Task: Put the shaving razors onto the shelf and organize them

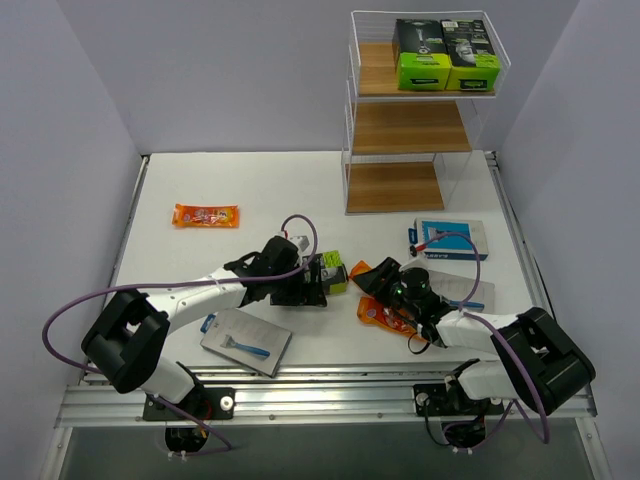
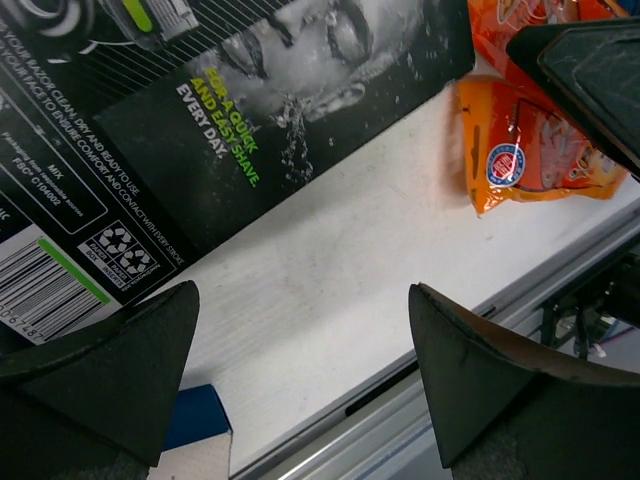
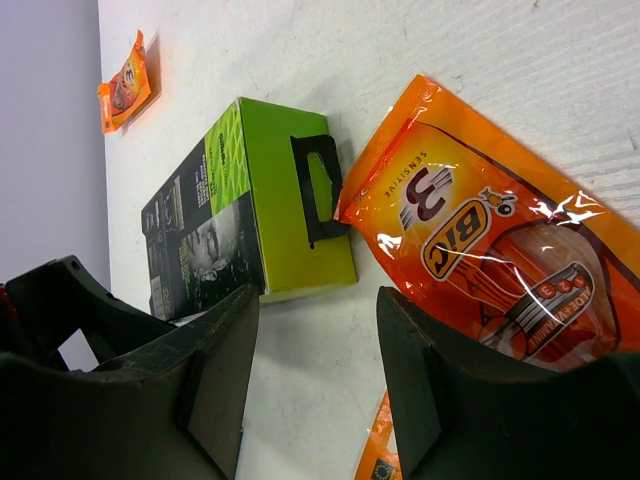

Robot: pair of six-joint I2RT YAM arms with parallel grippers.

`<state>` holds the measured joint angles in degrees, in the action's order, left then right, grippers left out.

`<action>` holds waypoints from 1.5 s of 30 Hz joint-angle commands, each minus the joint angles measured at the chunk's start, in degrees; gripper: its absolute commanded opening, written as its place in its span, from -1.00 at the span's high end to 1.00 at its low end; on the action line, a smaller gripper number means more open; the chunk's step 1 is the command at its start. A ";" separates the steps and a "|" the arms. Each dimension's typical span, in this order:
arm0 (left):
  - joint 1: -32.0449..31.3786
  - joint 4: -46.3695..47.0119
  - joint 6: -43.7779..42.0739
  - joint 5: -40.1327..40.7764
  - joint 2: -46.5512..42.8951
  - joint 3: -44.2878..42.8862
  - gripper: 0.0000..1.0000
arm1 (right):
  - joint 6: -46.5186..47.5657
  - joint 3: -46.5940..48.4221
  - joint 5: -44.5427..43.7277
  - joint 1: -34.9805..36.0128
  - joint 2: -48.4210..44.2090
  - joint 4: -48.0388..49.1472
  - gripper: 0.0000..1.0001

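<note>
razor packs strewn on the worktop [image 1: 300, 190], shelf [image 1: 410, 128] at the back
left claw [image 2: 300, 300] gapes wide, empty, beside the black-and-lime box [image 1: 333, 275]; right claw [image 3: 318, 300] half open above the orange packet [image 3: 500, 250], seemingly empty. a blue card [image 1: 450, 240] lies before the shelf, two boxes [image 1: 422, 60] on its top tier.

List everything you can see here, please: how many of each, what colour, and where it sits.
Shelf: one, light wood boards in a clear frame, far right of the table.
Shelf boxes: two, black and lime green, side by side on the top board.
Table box: one, black and lime green, centre.
Orange packets: three; one far left, two centre.
Flat cards: three, blue and grey; two right, one front left.
Table: one, white.
Arms: two, white and black, near edge.
Left claw: open, by the table box.
Right claw: open, over the centre packets.
</note>
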<state>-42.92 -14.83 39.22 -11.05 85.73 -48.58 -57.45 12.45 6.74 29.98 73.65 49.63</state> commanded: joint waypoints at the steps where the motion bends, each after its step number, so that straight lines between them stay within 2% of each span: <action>1: 0.38 3.40 -3.53 4.54 -0.21 -2.05 -0.90 | 0.06 1.88 0.99 -0.27 1.49 4.59 0.07; 5: 2.74 3.58 -4.68 6.47 -2.49 -1.08 -0.89 | -0.38 1.88 1.26 -0.27 2.82 6.01 0.06; 9: 8.44 3.84 -4.77 6.92 -4.96 0.67 -0.89 | -1.00 2.05 1.52 -0.36 4.13 7.59 0.05; 12: 11.96 6.55 -3.72 5.17 -5.93 2.08 -0.89 | -1.87 2.14 1.96 -0.45 4.75 8.90 0.04; 19: 15.40 7.19 -2.84 1.21 -2.94 -1.52 -0.89 | -3.81 1.53 3.28 -0.53 5.02 10.14 0.08; 26: 15.49 0.34 -4.50 4.10 -5.57 -5.47 -0.90 | -7.06 -2.60 2.13 -0.45 5.10 12.15 0.21; 33: 15.41 -9.77 -9.77 8.23 -6.02 -15.49 -0.89 | -11.10 -5.06 3.98 0.60 11.42 22.34 0.31; 39: 15.23 -12.24 -14.96 9.73 -5.23 -20.59 -0.89 | -13.56 -5.15 2.75 2.54 16.43 28.15 0.37; 45: 14.62 -12.77 -19.18 13.07 -4.87 -20.07 -0.89 | -14.88 -3.13 0.03 6.23 19.34 27.37 0.37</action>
<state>-27.97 -26.28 23.66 -0.62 81.62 -67.44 -71.22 7.75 9.28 34.57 91.92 74.04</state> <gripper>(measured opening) 0.948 0.313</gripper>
